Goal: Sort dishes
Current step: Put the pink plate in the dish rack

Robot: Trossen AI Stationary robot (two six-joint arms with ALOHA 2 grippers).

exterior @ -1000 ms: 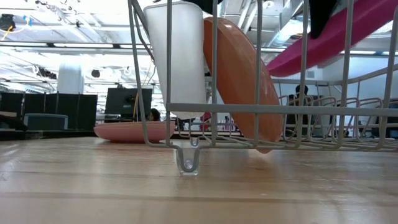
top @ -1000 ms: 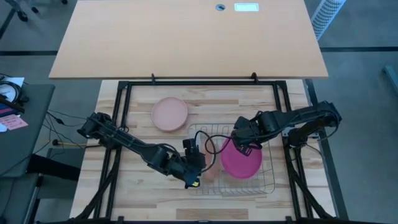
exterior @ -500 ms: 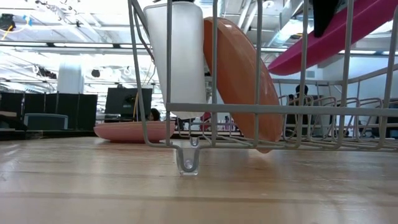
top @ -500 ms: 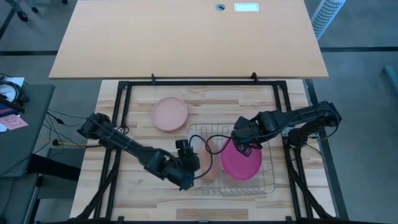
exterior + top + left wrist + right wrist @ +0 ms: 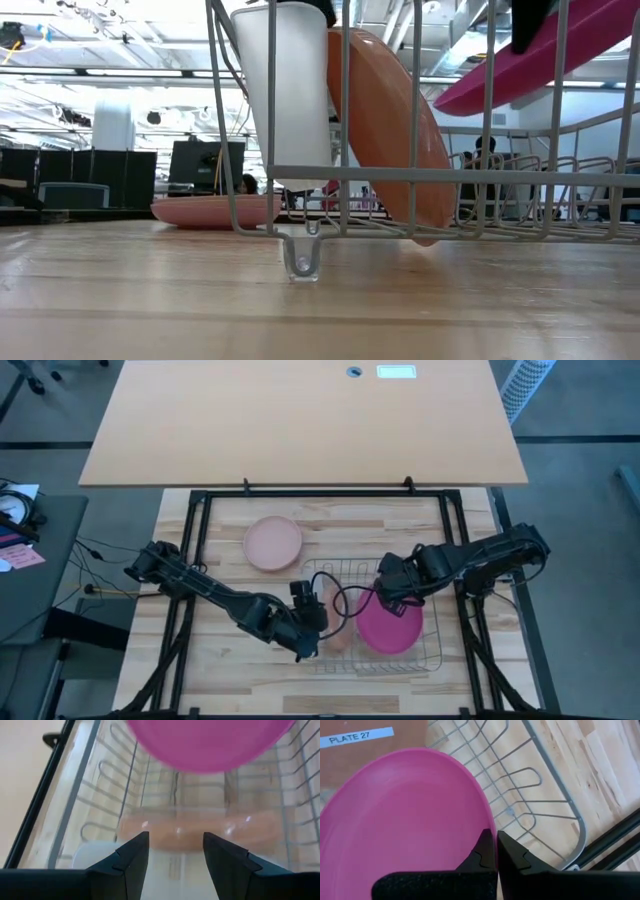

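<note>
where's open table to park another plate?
Free: bare wood left of the pale pink plate, and the front strip below the wire rack. Crowded: the rack, where the orange plate stands, the right tool grips the magenta plate, and the left tool hovers open.

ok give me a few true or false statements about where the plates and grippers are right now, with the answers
1. The right gripper is shut on the magenta plate. True.
2. The magenta plate lies flat on the table. False: it is held tilted above the wire rack.
3. The orange plate stands on edge inside the rack. True.
4. The pale pink plate sits in the rack. False: it lies on the table outside the rack.
5. The left gripper holds the orange plate. False: its jaws are open and empty, pointing at that plate.
</note>
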